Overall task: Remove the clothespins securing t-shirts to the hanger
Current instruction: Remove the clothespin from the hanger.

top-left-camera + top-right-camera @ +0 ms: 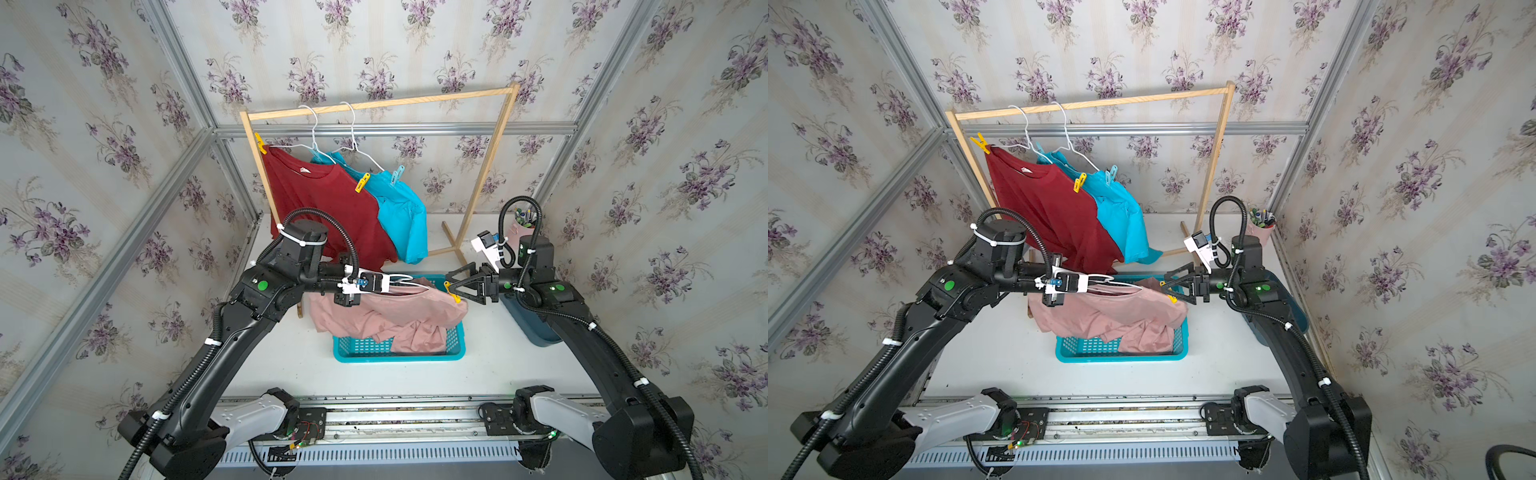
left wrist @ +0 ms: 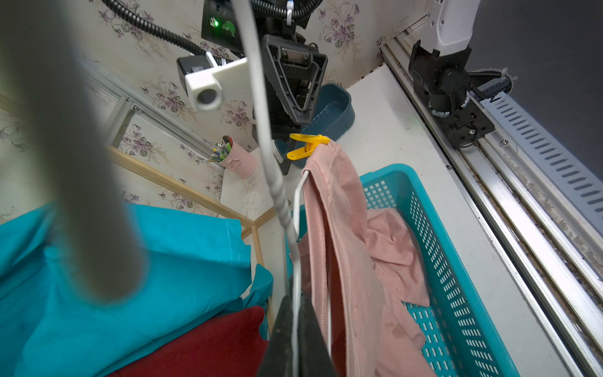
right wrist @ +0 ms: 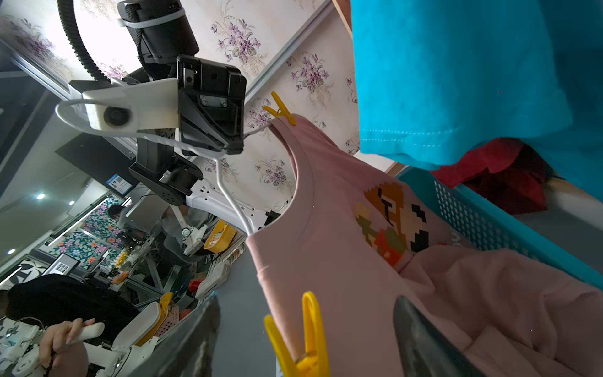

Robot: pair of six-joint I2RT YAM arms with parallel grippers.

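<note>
- High overhead, both top views look down and back across the table to the wooden rack.
- Left wrist view, close in, looks along the white hanger toward the right arm.
- Right wrist view faces back the other way, close; both share the pink t-shirt.

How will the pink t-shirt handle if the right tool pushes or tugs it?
Likely floppy: the pink t-shirt sags in folds into the basket. Probably light: a thin wire hanger carries it. A push would likely just dent cloth.
</note>
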